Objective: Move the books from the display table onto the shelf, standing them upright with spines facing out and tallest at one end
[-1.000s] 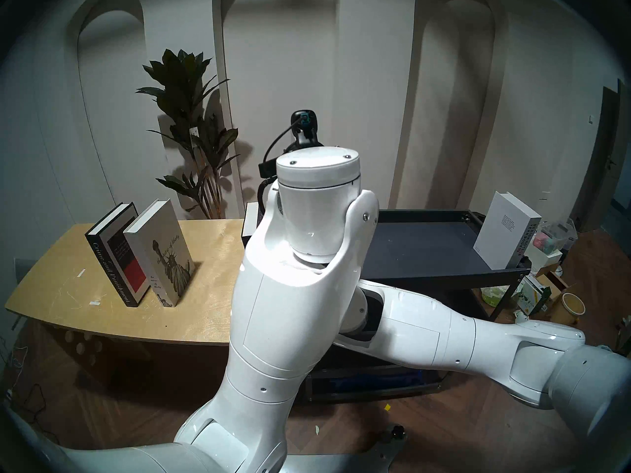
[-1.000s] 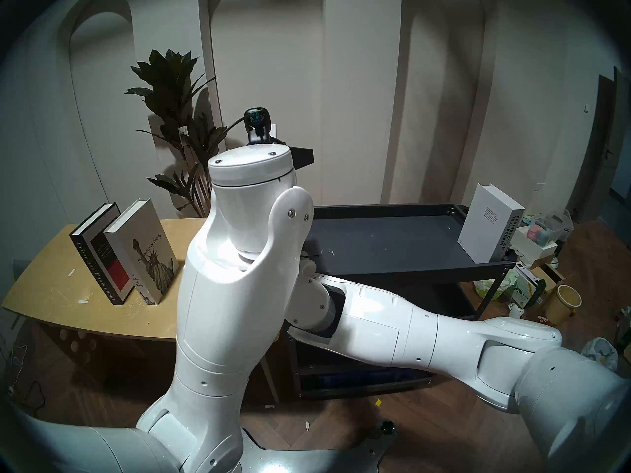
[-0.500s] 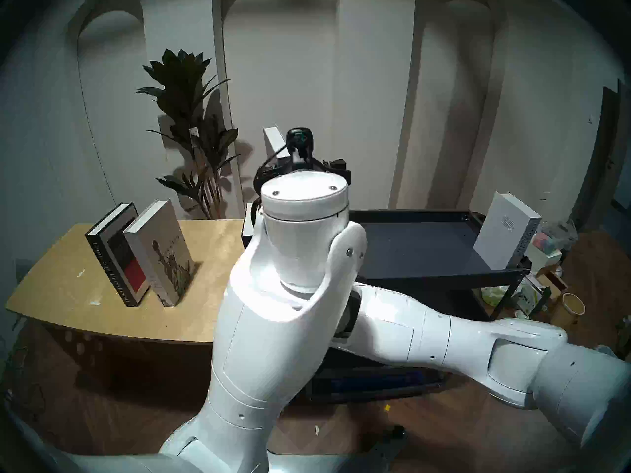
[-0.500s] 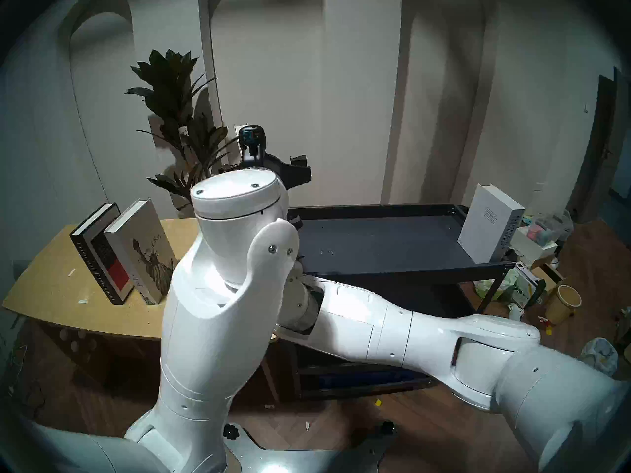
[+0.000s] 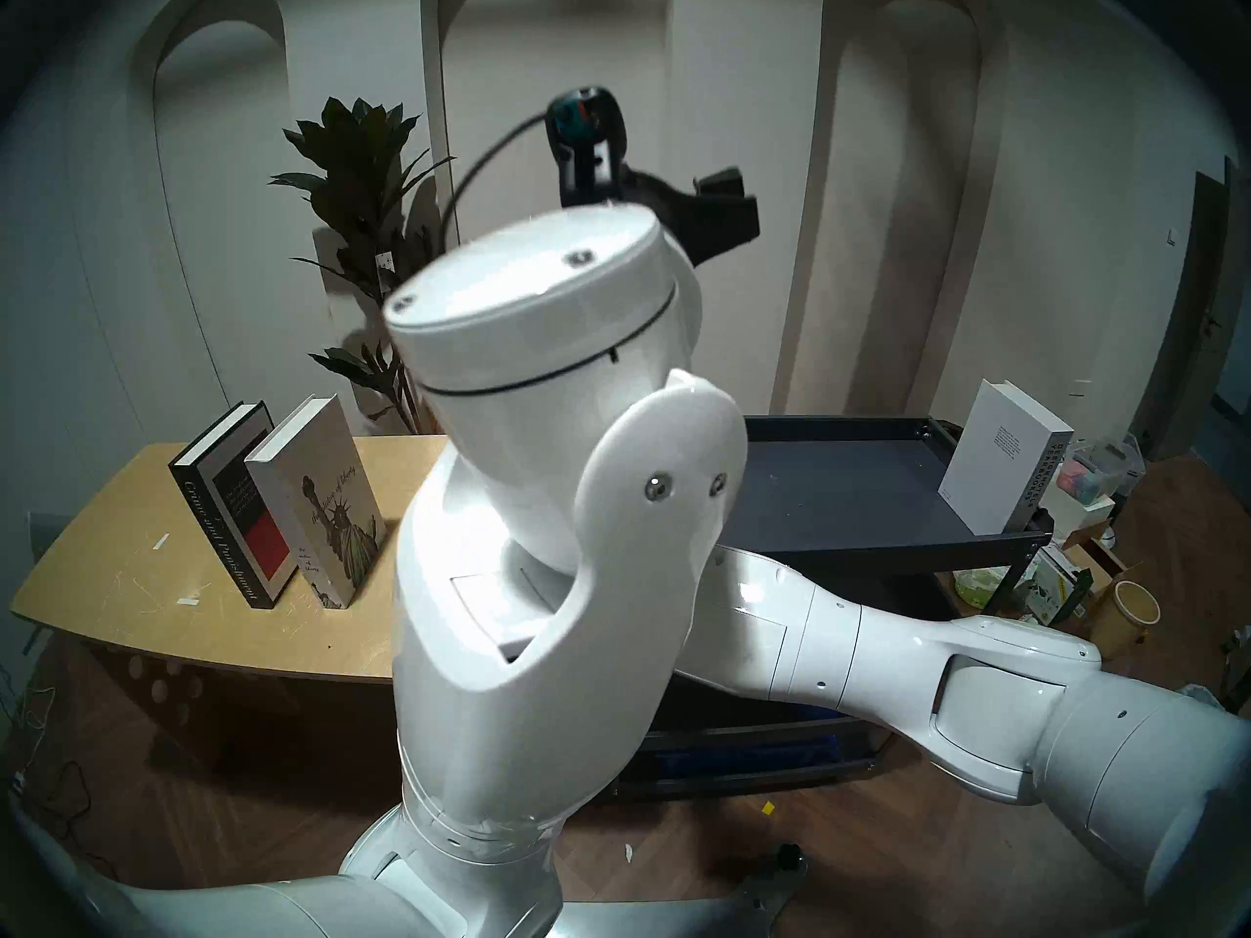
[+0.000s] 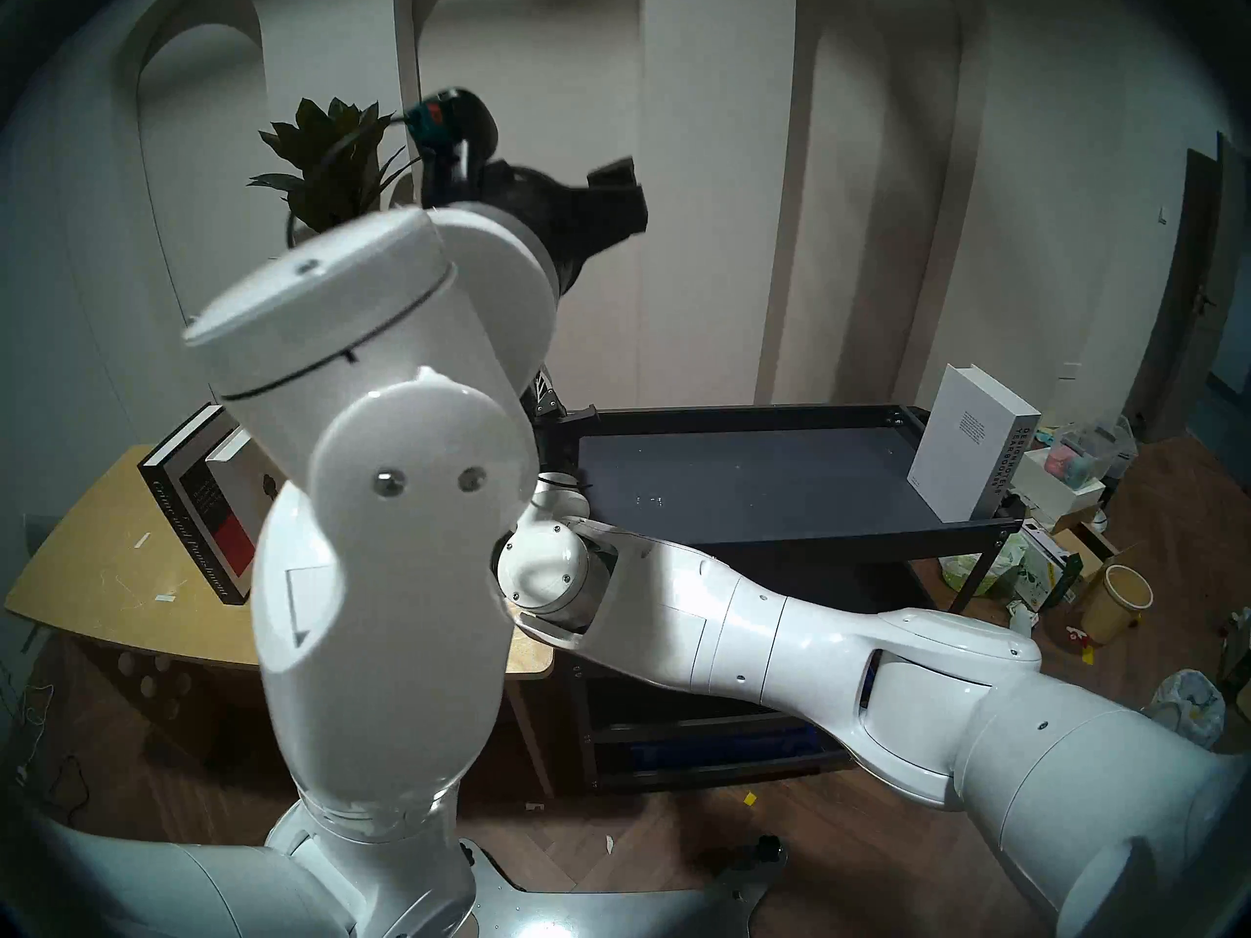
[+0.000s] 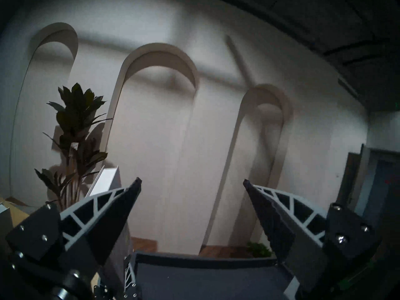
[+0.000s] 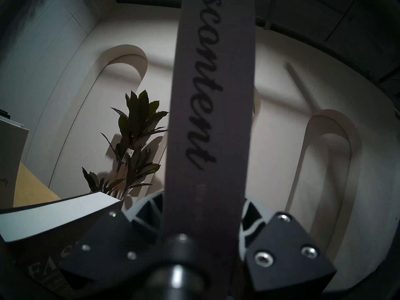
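My right gripper [image 8: 203, 204] is shut on the grey "Discontent" book [image 8: 207, 98], which stands upright with its spine toward the right wrist camera. The left wrist view shows that book [image 7: 106, 180] at the left end of the shelf [image 7: 205, 275]. In the head views my left arm hides it. My left gripper [image 5: 734, 202] hangs open and empty, high above the shelf [image 5: 846, 503]. On the shelf's right end stands the white "Design Hotels Yearbook" [image 5: 995, 463]. "Crime and Punishment" [image 5: 223, 510] and the Statue of Liberty book [image 5: 325, 503] lean on the display table [image 5: 135, 578]. The black "Fashion" book [image 8: 43, 271] stands upright beside my right gripper.
A tall potted plant [image 5: 379, 239] stands behind the table against the arched wall. Boxes, bags and a paper cup [image 5: 1137, 605] crowd the floor right of the shelf. My raised left forearm [image 5: 541, 578] blocks the middle of both head views.
My left gripper opened, let go of the grey book and swung upward. My right gripper closed on that book's spine.
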Controlling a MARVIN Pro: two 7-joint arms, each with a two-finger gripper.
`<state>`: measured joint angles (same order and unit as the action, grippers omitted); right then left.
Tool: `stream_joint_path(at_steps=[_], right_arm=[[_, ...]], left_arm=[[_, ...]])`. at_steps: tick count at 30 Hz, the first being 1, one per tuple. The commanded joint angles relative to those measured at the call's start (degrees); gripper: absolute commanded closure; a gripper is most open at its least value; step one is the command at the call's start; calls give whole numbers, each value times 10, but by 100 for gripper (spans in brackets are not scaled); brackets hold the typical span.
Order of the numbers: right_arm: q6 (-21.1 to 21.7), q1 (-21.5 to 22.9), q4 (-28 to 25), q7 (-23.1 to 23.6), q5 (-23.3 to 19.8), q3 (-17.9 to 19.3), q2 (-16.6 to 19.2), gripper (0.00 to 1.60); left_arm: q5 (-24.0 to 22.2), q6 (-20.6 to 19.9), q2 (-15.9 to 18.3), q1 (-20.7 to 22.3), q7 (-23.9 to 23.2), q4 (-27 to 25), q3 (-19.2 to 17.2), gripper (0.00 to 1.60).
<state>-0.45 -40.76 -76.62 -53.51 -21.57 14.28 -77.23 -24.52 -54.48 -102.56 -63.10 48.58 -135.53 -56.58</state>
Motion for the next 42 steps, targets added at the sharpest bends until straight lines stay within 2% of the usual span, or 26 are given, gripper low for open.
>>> stream_joint_path(at_steps=[1, 2, 3, 4, 5, 11, 12, 13, 14, 15, 25, 42], right_arm=[[-5, 10, 11, -15, 11, 10, 15, 160], [-6, 9, 12, -20, 10, 15, 25, 160], [-8, 9, 12, -24, 12, 18, 34, 160], [-11, 10, 11, -36, 14, 26, 56, 160], [-11, 10, 11, -36, 14, 26, 56, 160], [-22, 10, 5, -72, 21, 63, 102, 160], [-25, 9, 3, -78, 19, 71, 107, 160], [-29, 6, -12, -86, 22, 77, 134, 160], [-29, 6, -12, -86, 22, 77, 134, 160], [-30, 4, -9, -93, 22, 85, 127, 160], [-52, -19, -57, -103, 9, 102, 199, 160], [-88, -68, -97, -97, -41, 118, 307, 160]], left_arm=[[-2, -1, -62, 71, -7, -45, -23, 0], [1, -2, -59, 65, -10, -45, -31, 0], [2, -5, -74, 83, -7, -45, -32, 0], [7, -5, -69, 88, -10, -45, -46, 0], [7, -5, -69, 88, -10, -45, -46, 0], [25, -5, -17, 119, -16, -45, -95, 0], [30, -5, -7, 117, -18, -45, -102, 0], [36, -5, 11, 112, -20, -45, -121, 0], [36, -5, 11, 112, -20, -45, -121, 0], [39, -5, 19, 109, -21, -45, -130, 0], [75, -5, 89, 50, -10, -45, -218, 0], [110, -5, 144, -59, 11, -36, -337, 0]])
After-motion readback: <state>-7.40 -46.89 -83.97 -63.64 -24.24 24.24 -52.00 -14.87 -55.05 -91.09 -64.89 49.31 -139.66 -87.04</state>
